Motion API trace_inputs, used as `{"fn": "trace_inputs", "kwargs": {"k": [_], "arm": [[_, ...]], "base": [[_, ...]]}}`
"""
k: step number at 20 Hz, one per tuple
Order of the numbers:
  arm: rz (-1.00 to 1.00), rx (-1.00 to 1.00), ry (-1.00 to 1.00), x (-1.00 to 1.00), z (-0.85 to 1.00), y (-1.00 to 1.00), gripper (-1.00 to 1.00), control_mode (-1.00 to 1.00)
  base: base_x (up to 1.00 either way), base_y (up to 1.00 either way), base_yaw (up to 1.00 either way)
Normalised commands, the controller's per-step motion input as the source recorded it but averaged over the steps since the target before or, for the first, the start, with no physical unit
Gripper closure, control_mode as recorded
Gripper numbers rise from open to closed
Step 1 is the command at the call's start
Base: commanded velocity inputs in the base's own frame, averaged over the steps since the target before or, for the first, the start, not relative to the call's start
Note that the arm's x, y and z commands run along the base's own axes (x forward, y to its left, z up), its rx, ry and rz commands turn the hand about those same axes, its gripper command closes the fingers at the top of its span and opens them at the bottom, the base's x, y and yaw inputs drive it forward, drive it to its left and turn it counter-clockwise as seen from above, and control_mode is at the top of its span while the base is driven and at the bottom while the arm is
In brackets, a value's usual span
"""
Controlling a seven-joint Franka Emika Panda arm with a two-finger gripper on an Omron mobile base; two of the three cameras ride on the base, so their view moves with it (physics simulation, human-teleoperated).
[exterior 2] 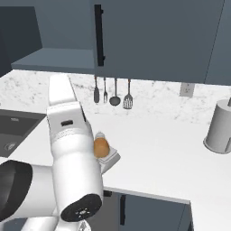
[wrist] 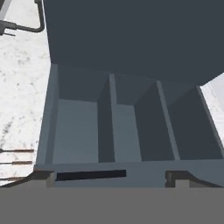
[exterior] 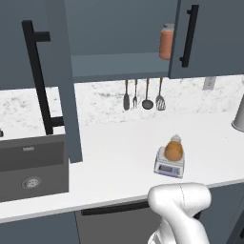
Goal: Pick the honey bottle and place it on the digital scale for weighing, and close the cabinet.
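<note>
Claw (wrist: pixel 111 177): spread wide, empty | cabinet (wrist: pixel 131 118) open directly ahead, apart

A dark sink (exterior: pixel 33 167) is sunk into the white counter (exterior: pixel 119 147) at the left. Four utensils (exterior: pixel 142 95) hang on the marbled backsplash (exterior: pixel 100 102) — one a ladle, one a slotted turner. A reddish-orange jar (exterior: pixel 166 42) (grey lid) stands on a shelf above, and a grey cylinder (exterior 2: pixel 219 126) sits far right.

Digital scale (exterior 2: pixel 112 159) in plain view near the white arm (exterior 2: pixel 72 149). Red jar (exterior: pixel 166 42) partly covered by the cabinet door (exterior: pixel 209 38). Display digits too small to read.
</note>
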Motion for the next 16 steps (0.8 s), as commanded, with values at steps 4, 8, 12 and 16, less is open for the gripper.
{"fn": "trace_inputs", "kwargs": {"k": [4,8,12,16], "arm": [[-0.14,0.0,-0.01,-0.44,0.0,1.0,-1.0,-1.0],[-0.19,0.0,-0.05,-0.35,-0.1,1.0,-1.0,-1.0],[-0.26,0.03,-0.28,-0.46,-0.28,1.0,-1.0,-1.0],[-0.28,0.07,-0.31,-0.41,-0.42,1.0,-1.0,-1.0]], "base": [[0.0,0.0,0.0],[0.0,0.0,0.0],[0.0,0.0,0.0],[0.0,0.0,0.0]]}}
